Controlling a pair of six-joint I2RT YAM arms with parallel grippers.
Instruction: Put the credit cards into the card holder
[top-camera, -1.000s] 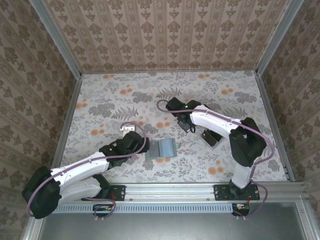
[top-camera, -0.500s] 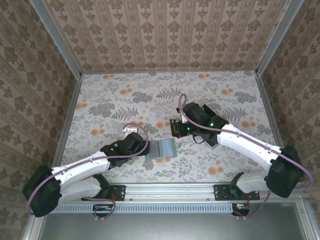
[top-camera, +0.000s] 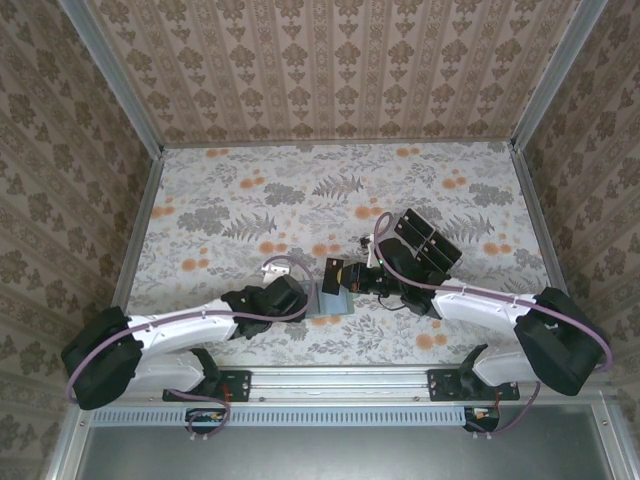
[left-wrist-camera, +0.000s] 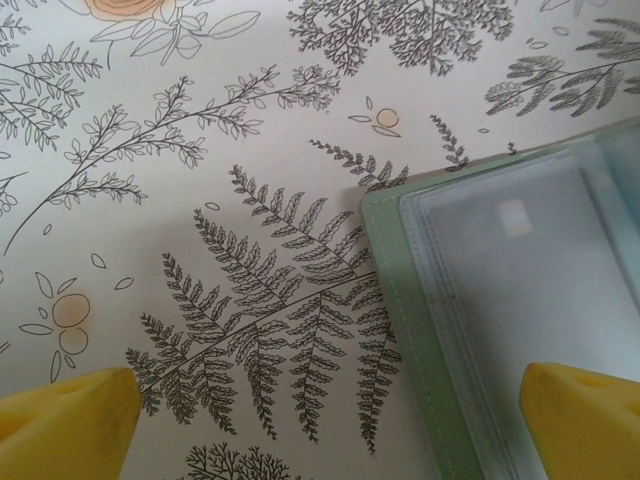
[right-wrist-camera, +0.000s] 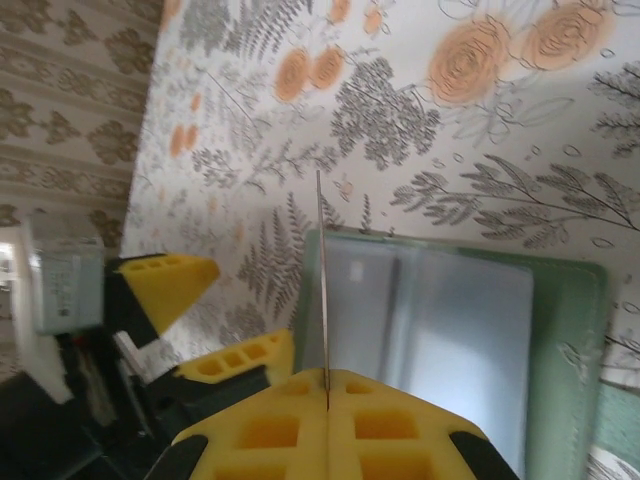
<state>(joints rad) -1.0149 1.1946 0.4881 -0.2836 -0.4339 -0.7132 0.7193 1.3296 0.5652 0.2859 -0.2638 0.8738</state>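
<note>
Nearest you, by the counter's (top-camera: 230, 200) near edge, your left tool (top-camera: 306, 302) has slid right since a second ago and now sits at the left edge of the card holder (top-camera: 335, 300). It is spread wide with nothing in it. From its wrist, the left tool (left-wrist-camera: 325, 425) has one yellow finger over the bare floral cloth and the other over the card holder's (left-wrist-camera: 500, 320) clear sleeves; you cannot tell whether either touches. The card holder lies open and flat near the middle of the near edge, where it was before. Your right arm has swung in from mid-counter, and the right tool (top-camera: 348, 276) now hangs just beyond the holder, clamped tight on one credit card (top-camera: 333, 272). From that wrist, the right tool (right-wrist-camera: 327, 405) holds the credit card (right-wrist-camera: 322, 270) upright and edge-on above the card holder (right-wrist-camera: 560, 330). Farther back, toward the right edge, other black cards (top-camera: 428, 240) lie behind the right arm. A metal rail (top-camera: 350, 380) borders the near edge, and patterned walls (top-camera: 330, 70) enclose the other three sides.
</note>
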